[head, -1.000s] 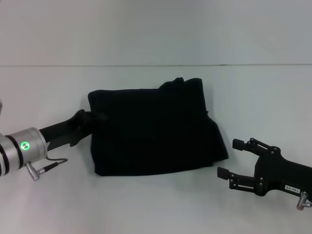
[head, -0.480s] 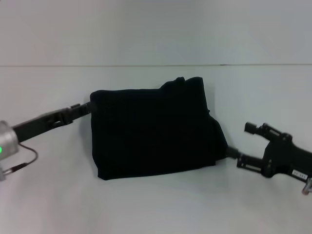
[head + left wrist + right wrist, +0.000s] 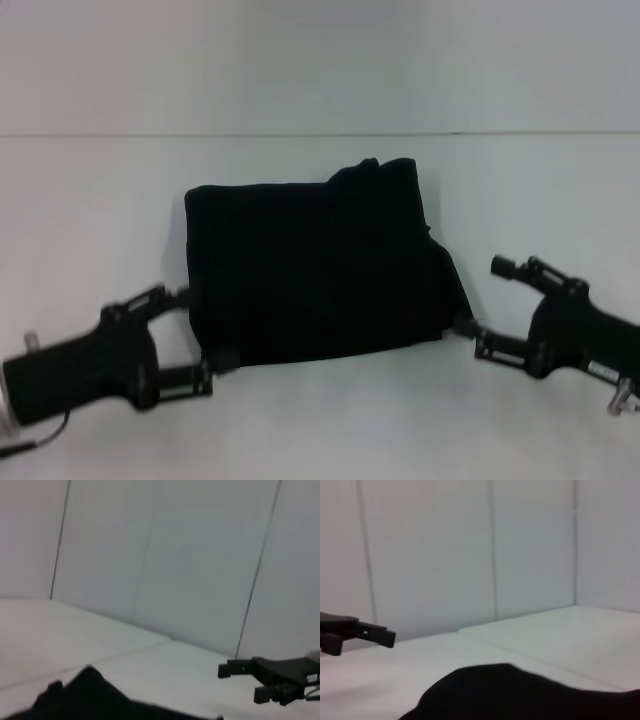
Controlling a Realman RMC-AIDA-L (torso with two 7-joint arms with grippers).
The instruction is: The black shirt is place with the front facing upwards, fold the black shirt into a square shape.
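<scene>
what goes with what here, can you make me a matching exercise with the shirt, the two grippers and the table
Things:
1. black shirt
2. left gripper
3. right gripper
4. table

Places or states:
a. open at the shirt's near right corner
b. white surface under everything
c. folded into a rough square, mid-table
d. open at the shirt's near left corner

Pairs: 1-c, 2-d, 3-a, 4-b

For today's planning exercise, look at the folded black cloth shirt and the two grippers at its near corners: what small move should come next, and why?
Probably draw both grippers back from the near corners. The black cloth shirt lies as a rough rectangle, wider than deep. The left gripper stands open at its near-left corner and the right gripper open at its near-right corner, both raised above the white table. Drawing back would leave the shirt folded.
</scene>
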